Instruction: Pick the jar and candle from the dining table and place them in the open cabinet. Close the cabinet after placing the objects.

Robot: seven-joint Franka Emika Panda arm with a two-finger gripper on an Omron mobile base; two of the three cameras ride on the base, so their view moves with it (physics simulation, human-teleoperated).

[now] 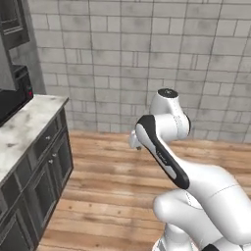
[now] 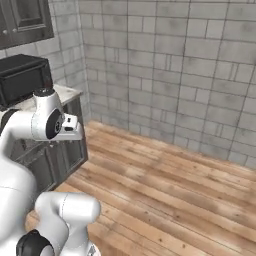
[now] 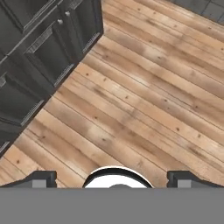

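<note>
1. The two-finger gripper of the white arm was seen in the hand view with its dark tips set wide apart and nothing between them; it was pointed down at the bare wooden plank floor.
2. No pick was judged to have been made: the step in hand was taken to be the approach, with the base not yet brought to the dining table.
3. A marble-topped counter with dark grey panelled fronts was seen at the left, and a black boxy appliance stood on it; a dark wall cabinet hung above, though it could not be told whether this was the open one.
4. The jar and the candle were not located in these views, so their position, heading and long axis could not be stated.
5. The next move was judged to call for driving or turning until the table was faced, and only then lowering the open jaws.
</note>
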